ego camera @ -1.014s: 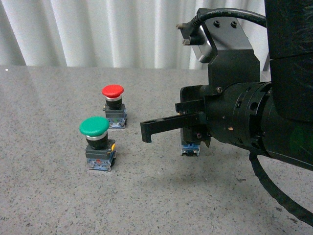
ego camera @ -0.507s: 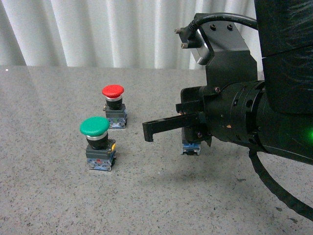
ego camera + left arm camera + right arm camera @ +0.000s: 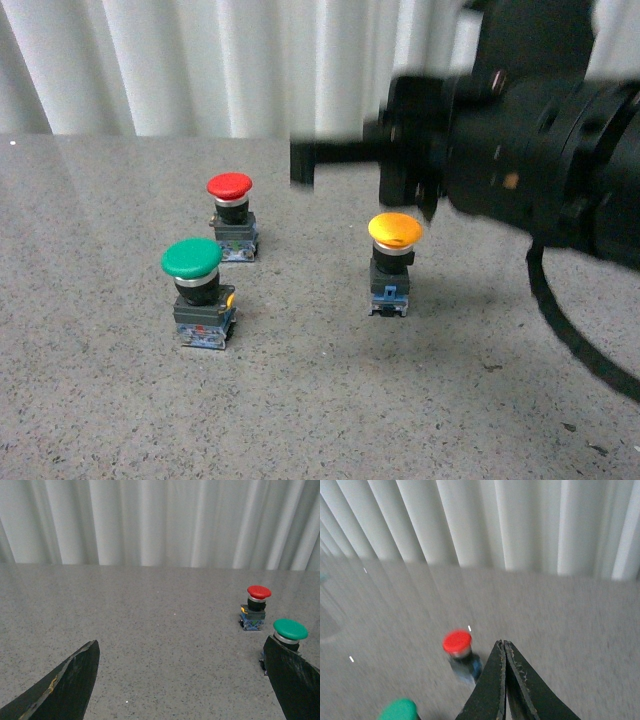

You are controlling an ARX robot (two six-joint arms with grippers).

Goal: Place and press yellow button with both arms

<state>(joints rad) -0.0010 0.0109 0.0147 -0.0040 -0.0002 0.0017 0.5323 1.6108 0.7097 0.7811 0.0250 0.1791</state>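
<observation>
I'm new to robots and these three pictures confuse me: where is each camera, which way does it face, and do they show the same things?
Front view: on the robot's body, facing the table; shows yellow button and the blurred right gripper.
Left wrist view: on the left arm; the open left gripper frames the tabletop.
Right wrist view: on the right arm, blurred; its fingers are pressed together.
All three share the red button and green button.

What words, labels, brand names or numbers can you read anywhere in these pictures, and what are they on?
None can be read.
Yellow button: plain cap; the blue base shows no legible marking.
Green button: plain cap; a red spot on the base is too small to read.
Red button: plain cap; base detail too small.
Right hand: motion-blurred, no text visible.
Left hand: bare black fingers, no text.
</observation>
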